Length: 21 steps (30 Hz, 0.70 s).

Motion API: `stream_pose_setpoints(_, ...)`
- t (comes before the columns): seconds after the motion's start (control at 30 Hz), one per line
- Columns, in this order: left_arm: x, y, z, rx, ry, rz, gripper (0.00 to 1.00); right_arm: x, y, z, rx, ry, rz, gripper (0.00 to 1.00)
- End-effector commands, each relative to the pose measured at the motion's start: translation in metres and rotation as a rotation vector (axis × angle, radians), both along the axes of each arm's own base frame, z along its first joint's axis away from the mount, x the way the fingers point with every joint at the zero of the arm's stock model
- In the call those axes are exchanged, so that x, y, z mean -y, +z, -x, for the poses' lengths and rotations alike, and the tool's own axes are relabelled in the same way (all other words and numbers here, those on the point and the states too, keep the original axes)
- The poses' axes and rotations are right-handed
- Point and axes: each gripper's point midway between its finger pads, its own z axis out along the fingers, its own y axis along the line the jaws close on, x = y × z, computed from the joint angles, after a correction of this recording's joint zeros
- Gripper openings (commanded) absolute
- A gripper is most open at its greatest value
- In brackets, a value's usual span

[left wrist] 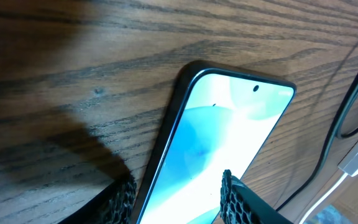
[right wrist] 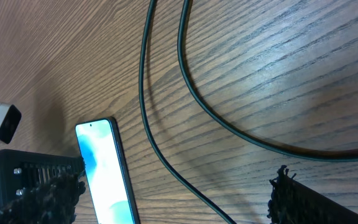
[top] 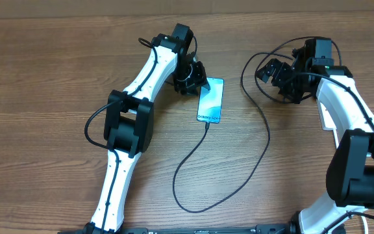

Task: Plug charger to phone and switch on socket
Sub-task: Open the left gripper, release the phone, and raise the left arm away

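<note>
Nearest us, on our side of the phone (top: 210, 100), the charger (right wrist: 141, 87) lies in a slack loop on the wooden table (top: 44, 84). One run of it climbs to the phone's near short edge and meets it there, so we judge the tip seated, though the joint is too small to confirm. The phone lies flat, screen up and lit.

At the phone's far end the left gripper (left wrist: 176, 186) hangs low over it. Its fingers are parted and clamp nothing, one over the screen and one just off the phone's long edge. Well to the right of the phone, the right gripper (right wrist: 176, 183) stands wide and empty, with cable on the table beneath it.

We can see the white socket at the right, partly under the right arm, with its white cord (left wrist: 353, 163). We take switching as the step in hand: next we must reach the socket and press its switch with a fingertip.
</note>
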Motion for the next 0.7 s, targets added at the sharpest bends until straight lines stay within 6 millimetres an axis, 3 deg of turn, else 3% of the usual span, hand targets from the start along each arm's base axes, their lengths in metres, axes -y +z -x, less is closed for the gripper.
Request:
stream_pose_setpoints(0.0, -0.027, -0.04, 0.007, -0.035, 0.005, -0.159, 0.49, 0.002, 0.013, -0.004, 0.038, -0.001, 0.01, 1.0)
stream_pose_setpoints(0.27, -0.072, -0.034, 0.011, -0.053, 0.001, -0.298, 0.5, 0.002, 0.012, -0.004, 0.034, -0.002, 0.011, 1.0)
stream_pose_setpoints(0.33, -0.09, -0.021, 0.008, -0.03, 0.002, -0.343, 0.36, 0.002, 0.012, -0.004, 0.034, -0.001, 0.01, 1.0)
stream_pose_setpoints(0.37, -0.098, -0.011, 0.006, -0.01, 0.002, -0.362, 0.32, 0.002, 0.012, -0.004, 0.034, -0.001, 0.01, 1.0)
stream_pose_setpoints(0.47, -0.126, 0.029, -0.003, 0.068, 0.036, -0.443, 0.32, 0.002, 0.012, -0.004, 0.034, -0.002, 0.01, 1.0)
stream_pose_setpoints(0.63, -0.146, 0.126, 0.002, 0.239, 0.047, -0.457, 0.46, 0.002, 0.012, -0.004, 0.034, -0.001, 0.01, 1.0)
stream_pose_setpoints(0.67, -0.147, 0.142, 0.008, 0.258, 0.053, -0.451, 0.54, 0.002, 0.012, -0.004, 0.033, -0.001, 0.01, 1.0)
